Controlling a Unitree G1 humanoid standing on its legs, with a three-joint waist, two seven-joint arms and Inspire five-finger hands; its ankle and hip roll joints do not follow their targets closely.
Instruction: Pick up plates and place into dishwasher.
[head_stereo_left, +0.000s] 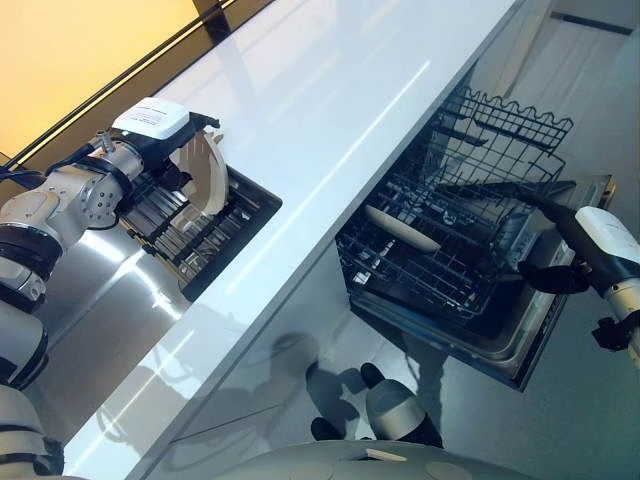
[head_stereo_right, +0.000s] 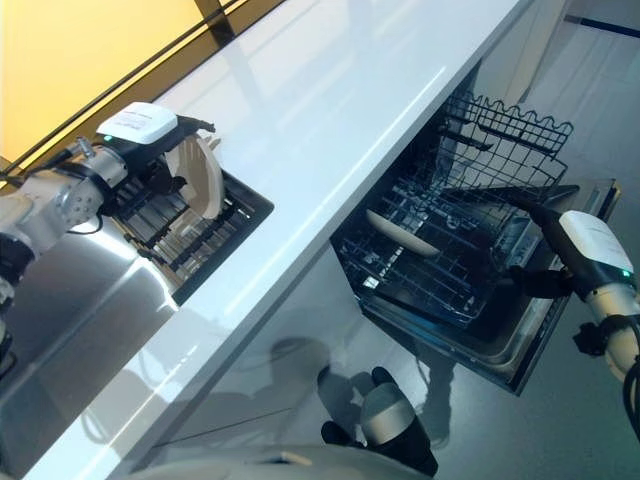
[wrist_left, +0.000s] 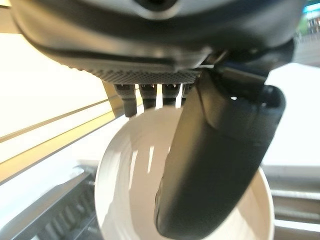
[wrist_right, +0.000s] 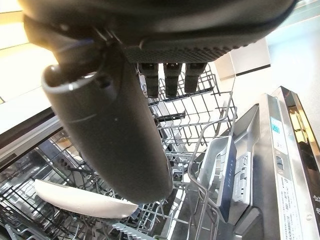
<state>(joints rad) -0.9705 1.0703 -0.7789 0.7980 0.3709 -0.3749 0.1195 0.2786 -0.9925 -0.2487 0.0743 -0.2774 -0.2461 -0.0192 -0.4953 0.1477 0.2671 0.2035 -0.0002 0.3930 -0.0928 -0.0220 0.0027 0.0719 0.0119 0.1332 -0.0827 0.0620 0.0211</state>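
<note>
A white plate (head_stereo_left: 208, 172) stands on edge in the black drying rack (head_stereo_left: 190, 238) set in the sink. My left hand (head_stereo_left: 160, 140) is closing on it: the thumb (wrist_left: 215, 160) lies across the plate's face (wrist_left: 125, 180) and the fingers reach behind its upper rim. Another white plate (head_stereo_left: 400, 228) lies tilted in the pulled-out dishwasher rack (head_stereo_left: 450, 265); the right wrist view shows that plate (wrist_right: 80, 200) low among the wires. My right hand (head_stereo_left: 560, 240) hovers open beside the rack's right side, holding nothing, its thumb (wrist_right: 110, 135) apart from the fingers.
A long white counter (head_stereo_left: 330, 110) runs between the sink and the dishwasher. The dishwasher door (head_stereo_left: 540, 335) lies folded down under the rack. A steel drainboard (head_stereo_left: 100, 290) lies beside the drying rack. The rack's tall wire wall (head_stereo_left: 515, 120) rises at the far side.
</note>
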